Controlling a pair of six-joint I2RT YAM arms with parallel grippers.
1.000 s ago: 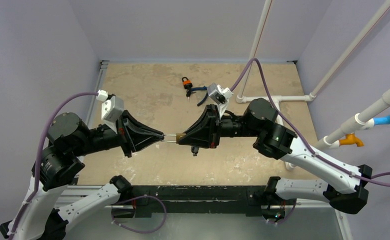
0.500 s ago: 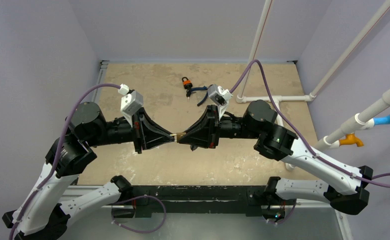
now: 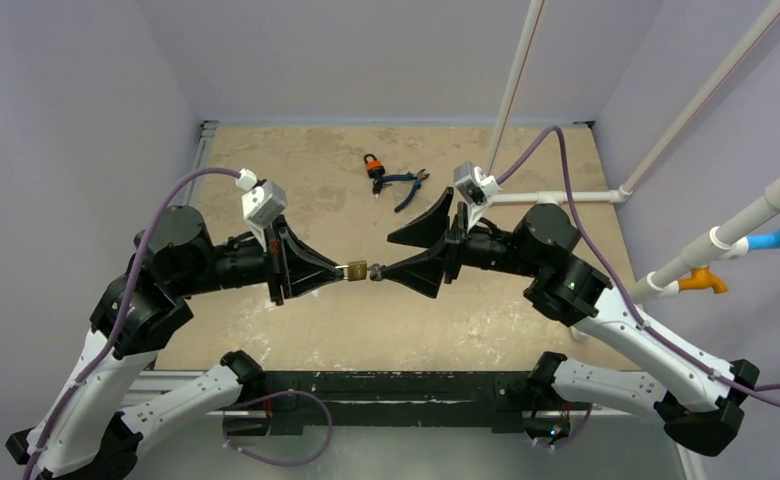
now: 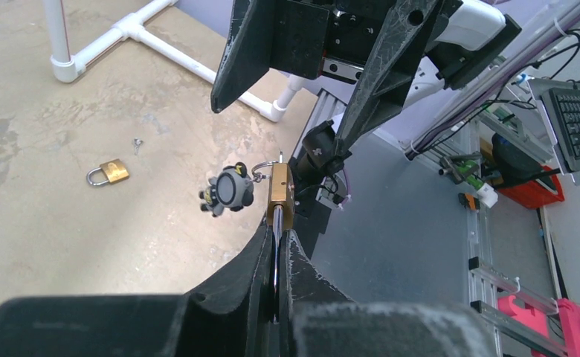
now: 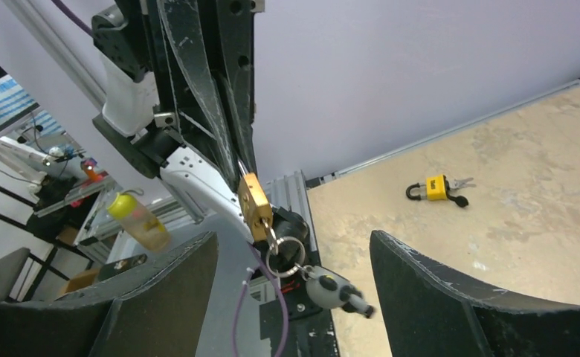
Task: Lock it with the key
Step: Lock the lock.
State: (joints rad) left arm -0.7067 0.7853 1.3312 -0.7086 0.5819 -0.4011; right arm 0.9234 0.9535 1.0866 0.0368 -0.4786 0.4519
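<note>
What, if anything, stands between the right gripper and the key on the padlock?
Nothing visible. The key hangs from the padlock in the left gripper, in open air before the open right gripper.

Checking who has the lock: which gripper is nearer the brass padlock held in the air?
Left. The left gripper is shut on the shackle of the padlock; the right gripper is open, straddling its key end without gripping.
</note>
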